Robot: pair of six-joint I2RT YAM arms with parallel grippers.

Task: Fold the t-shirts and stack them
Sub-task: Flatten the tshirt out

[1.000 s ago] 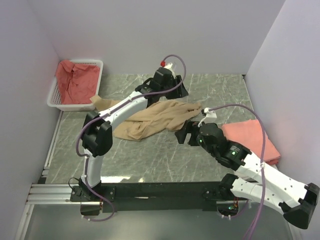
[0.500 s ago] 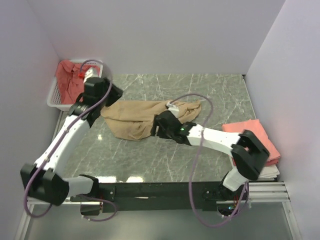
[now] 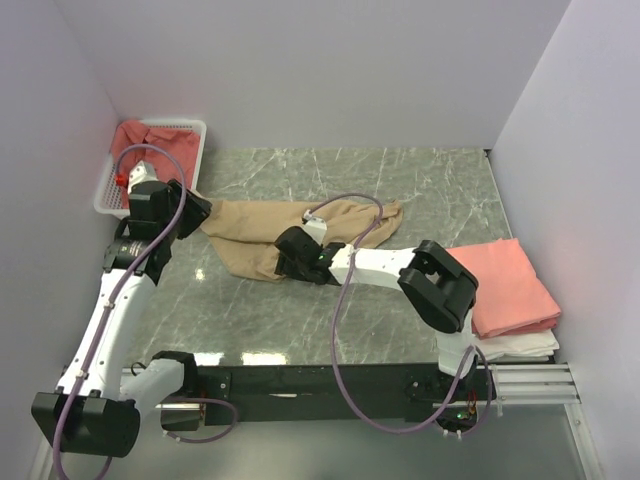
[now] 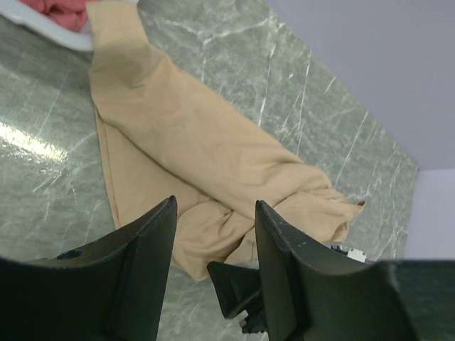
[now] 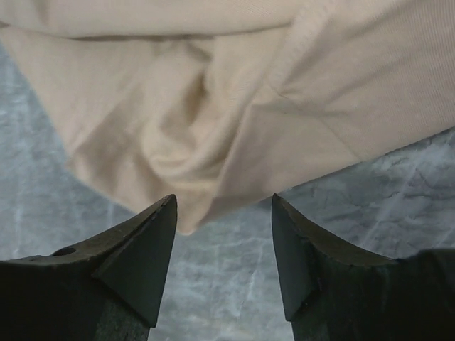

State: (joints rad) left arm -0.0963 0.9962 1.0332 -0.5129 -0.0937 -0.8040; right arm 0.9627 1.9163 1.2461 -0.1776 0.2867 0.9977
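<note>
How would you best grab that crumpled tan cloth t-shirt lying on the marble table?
Probably by the bunched near edge of the tan t-shirt, coming in low from the near side, where the right gripper hovers with open jaws. There the cloth wrinkles into a thick lump that fingers can pinch; elsewhere it lies flatter.

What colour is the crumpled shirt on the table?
The shirt is tan, clearest in the left wrist view.

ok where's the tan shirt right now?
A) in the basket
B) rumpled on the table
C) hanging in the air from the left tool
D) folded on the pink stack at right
B: the tan shirt lies rumpled on the marble table, not in the basket and apart from the folded pink shirt.
</note>
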